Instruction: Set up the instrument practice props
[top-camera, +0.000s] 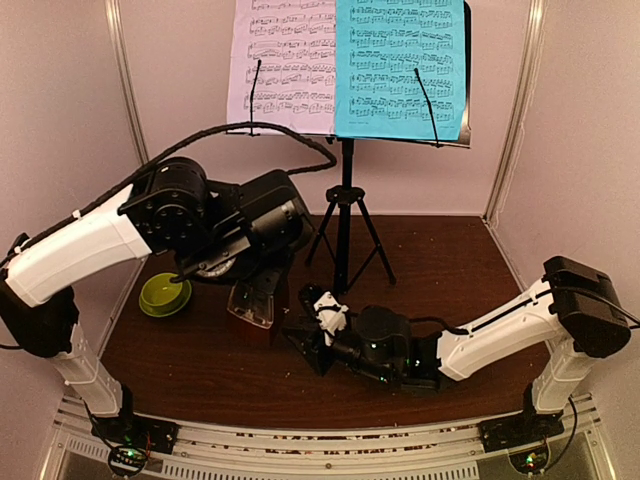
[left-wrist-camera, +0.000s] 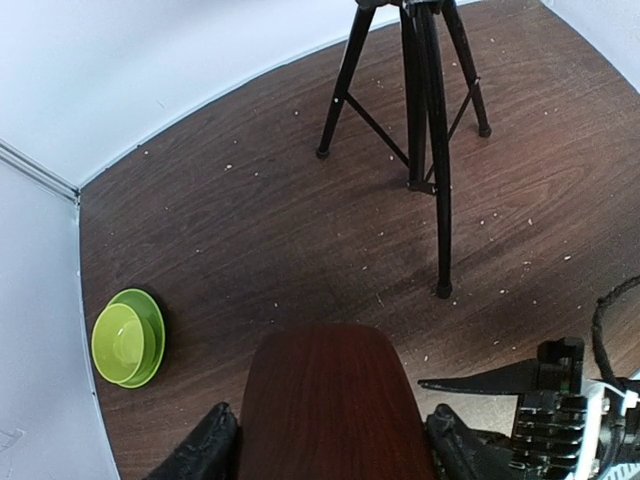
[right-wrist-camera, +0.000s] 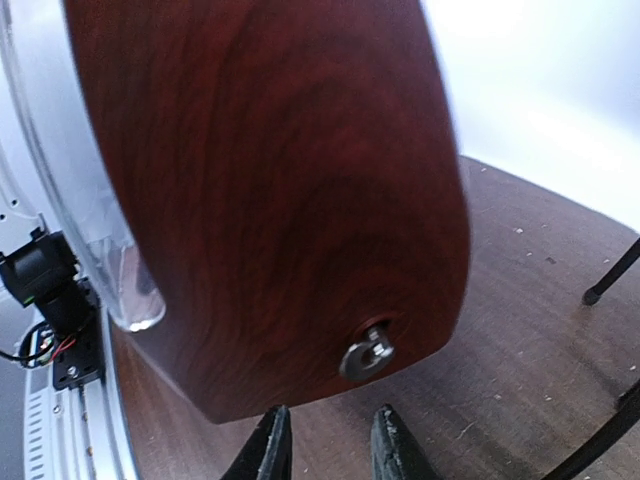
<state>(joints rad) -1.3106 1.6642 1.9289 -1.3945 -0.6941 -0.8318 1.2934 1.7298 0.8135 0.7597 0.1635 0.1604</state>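
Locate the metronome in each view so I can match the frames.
Top external: metronome left of centre, lower half.
Left wrist: metronome bottom centre, seen from above.
Right wrist: metronome fills left and centre.
Shared landmark: music stand tripod in all; right wrist shows only a leg, right edge.

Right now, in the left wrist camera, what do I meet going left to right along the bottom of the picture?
First the bowl → metronome → right pincer. The stand overlaps the metronome sideways, so it is left out.
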